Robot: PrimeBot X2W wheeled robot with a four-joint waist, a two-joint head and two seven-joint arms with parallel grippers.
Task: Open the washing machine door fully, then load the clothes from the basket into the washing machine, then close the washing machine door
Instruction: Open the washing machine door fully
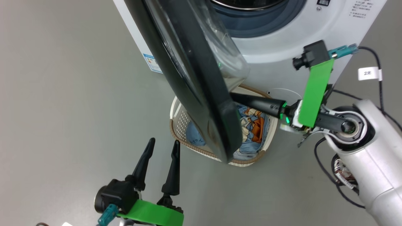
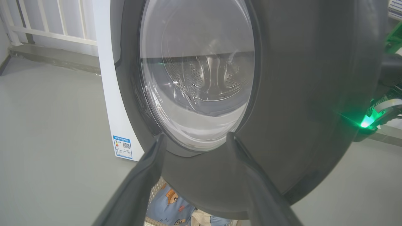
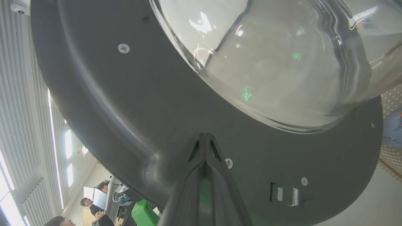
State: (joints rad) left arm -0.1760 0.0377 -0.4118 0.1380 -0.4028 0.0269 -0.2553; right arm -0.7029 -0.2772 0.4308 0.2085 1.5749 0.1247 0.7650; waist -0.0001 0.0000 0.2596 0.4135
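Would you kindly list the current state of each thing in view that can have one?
Washing machine door: open, swung out above the basket.
Washing machine: drum mouth uncovered.
Basket: on the floor in front of the machine, holding laundry.
Clothes: piled in the basket, not yet loaded.
Left gripper: open, empty, clear of the door.
Right gripper: shut, tips at the door's inner face.

Silver-white arm (image 1: pixel 373 157), blk fingers (image 1: pixel 143 161), green brackets (image 1: pixel 315 91) — blk cables (image 1: pixel 326 176).
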